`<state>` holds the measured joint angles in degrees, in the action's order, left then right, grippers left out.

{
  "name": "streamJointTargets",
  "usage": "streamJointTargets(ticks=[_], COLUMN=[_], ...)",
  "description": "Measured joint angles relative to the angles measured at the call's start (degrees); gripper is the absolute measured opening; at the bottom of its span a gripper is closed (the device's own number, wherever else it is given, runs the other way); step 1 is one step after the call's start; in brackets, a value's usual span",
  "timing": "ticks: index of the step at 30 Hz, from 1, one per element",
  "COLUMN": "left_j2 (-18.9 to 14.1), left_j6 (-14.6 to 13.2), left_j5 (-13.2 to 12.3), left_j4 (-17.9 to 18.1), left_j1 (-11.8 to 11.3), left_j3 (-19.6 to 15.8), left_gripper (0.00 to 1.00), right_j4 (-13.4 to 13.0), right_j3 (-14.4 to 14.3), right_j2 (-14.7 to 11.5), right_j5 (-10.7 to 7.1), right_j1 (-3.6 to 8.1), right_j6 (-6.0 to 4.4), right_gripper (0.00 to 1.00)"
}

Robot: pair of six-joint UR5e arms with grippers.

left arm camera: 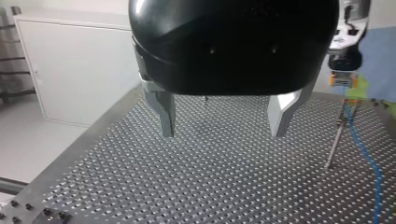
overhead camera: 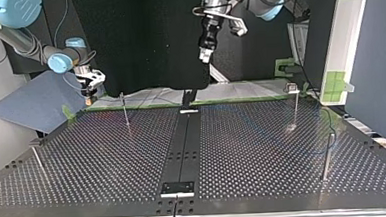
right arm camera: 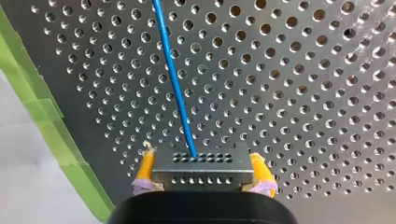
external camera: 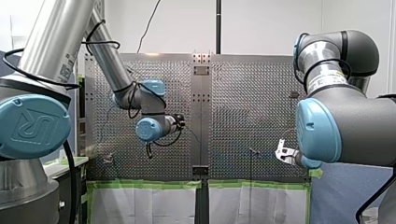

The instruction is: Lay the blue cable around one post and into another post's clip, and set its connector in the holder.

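My right gripper (right arm camera: 201,163) is shut on a dark rectangular connector (right arm camera: 201,167), its yellow pads (right arm camera: 146,168) pressing both ends. The blue cable (right arm camera: 175,84) leaves the connector and runs ahead over the perforated plate. In the top view this gripper (overhead camera: 88,97) hangs above the table's far left edge, near a thin post (overhead camera: 125,112). My left gripper (left arm camera: 223,133) is open with nothing between its metal fingers (left arm camera: 166,116), raised over the plate (overhead camera: 205,55). The left wrist view shows the blue cable (left arm camera: 369,163) dropping past a post (left arm camera: 337,140) beside the other gripper (left arm camera: 344,81).
More thin posts stand at the top view's right (overhead camera: 296,105), near right (overhead camera: 327,156) and near left (overhead camera: 38,161). A dark centre strip (overhead camera: 183,149) carries a bracket (overhead camera: 177,188) at its near end. Green tape (right arm camera: 51,130) marks the table edge.
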<state>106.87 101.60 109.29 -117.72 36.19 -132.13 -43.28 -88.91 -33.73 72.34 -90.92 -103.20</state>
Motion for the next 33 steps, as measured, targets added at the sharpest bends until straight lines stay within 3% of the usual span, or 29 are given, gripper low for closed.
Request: streamJointTargets(ticks=[9, 21, 28, 33], left_j2=[0.17, 0.13, 0.13, 0.13], left_j6=[0.09, -0.09, -0.12, -0.17], left_j5=[0.21, 0.19, 0.18, 0.16], left_j4=[4.39, 5.08, 4.91, 4.86], left_j1=[-0.28, -0.32, -0.32, -0.32], left_j3=[-4.62, -10.41, -11.18, -11.19], left_gripper=[0.98, 0.98, 0.98, 0.98], right_j4=[-0.12, 0.01, 0.19, 0.76], right_j3=[0.0, 0.31, 0.62, 0.97], right_j2=[0.0, -0.01, -0.05, -0.19], right_j5=[0.0, 0.02, 0.85, 1.64], right_j1=[-0.07, -0.02, 0.42, 0.76], right_j6=[0.0, 0.08, 0.27, 1.06], right_gripper=[0.0, 0.0, 0.0, 0.0])
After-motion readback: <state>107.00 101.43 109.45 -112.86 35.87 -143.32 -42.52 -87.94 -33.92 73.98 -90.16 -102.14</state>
